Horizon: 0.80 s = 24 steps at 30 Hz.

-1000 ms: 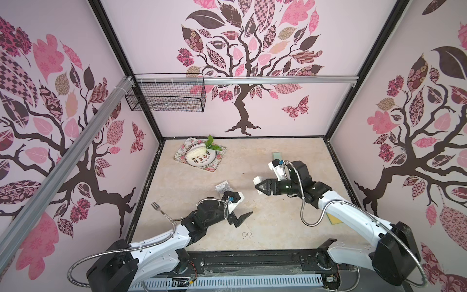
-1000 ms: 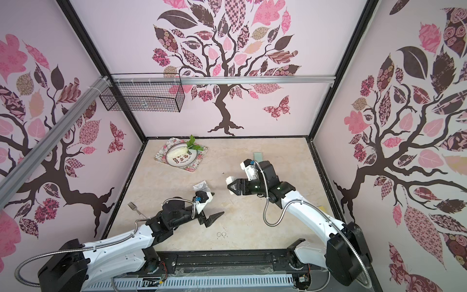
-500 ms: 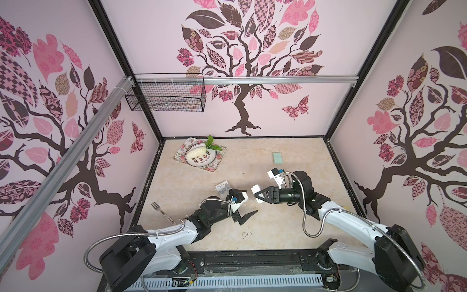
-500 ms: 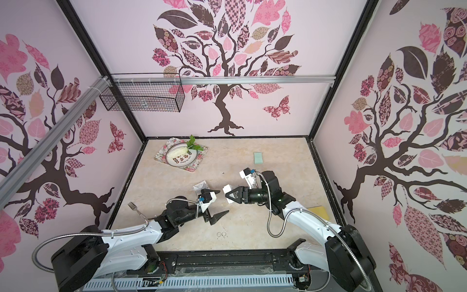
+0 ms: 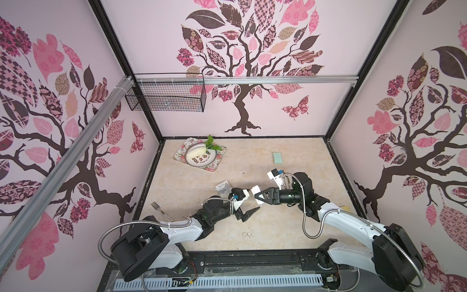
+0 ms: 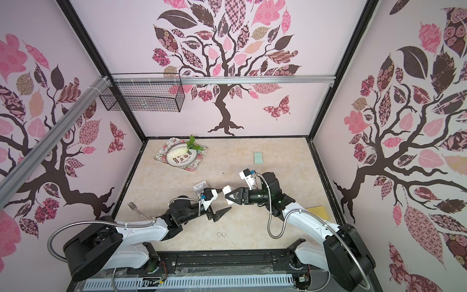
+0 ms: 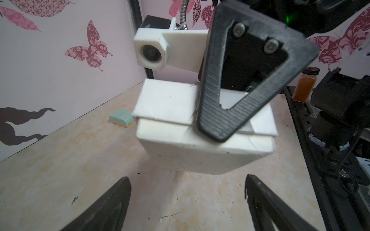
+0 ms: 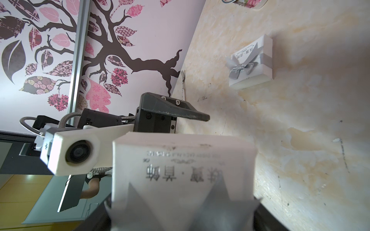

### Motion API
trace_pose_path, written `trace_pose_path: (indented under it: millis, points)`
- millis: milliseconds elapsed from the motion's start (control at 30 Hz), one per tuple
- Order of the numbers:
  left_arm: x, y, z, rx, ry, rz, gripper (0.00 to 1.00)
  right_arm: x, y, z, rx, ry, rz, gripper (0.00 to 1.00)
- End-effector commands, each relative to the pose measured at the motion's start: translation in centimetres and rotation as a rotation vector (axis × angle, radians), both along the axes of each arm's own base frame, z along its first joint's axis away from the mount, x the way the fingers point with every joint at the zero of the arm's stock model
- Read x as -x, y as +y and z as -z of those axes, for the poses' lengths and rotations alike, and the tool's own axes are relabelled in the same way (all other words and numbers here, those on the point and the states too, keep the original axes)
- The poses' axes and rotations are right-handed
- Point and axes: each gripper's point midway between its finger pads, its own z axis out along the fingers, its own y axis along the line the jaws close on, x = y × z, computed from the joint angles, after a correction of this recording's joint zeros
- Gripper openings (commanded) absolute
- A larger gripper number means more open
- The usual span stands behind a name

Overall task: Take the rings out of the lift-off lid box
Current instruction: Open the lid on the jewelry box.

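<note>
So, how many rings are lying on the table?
2. One thin ring lies near the front edge of the table, the other ring beside it. More may be hidden inside the white box in the right gripper.

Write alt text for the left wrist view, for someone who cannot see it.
A white box with its lid on hangs above the table, clamped in the right gripper, one dark finger across its near face. The left gripper is open and empty in front of it. A green sponge lies on the table beyond.
</note>
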Motion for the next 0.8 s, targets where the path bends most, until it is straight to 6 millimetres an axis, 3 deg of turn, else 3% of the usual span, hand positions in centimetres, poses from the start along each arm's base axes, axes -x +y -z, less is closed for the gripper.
trace_pose_path:
  millis: [0,267,767]
  points:
    - [-0.40,-0.59,-3.35,0.071,-0.068,0.000,0.91,-0.56,0.27,-0.35,-0.029,0.037,0.009,0.76]
    - [-0.48,-0.84,-3.84,0.064,-0.082,0.008,0.91,-0.62,0.38,0.21,-0.027,0.050,0.003,0.76]
    - [0.11,-0.88,-3.80,0.049,-0.050,0.036,0.74,-0.41,0.44,0.26,-0.040,0.057,-0.006,0.76]
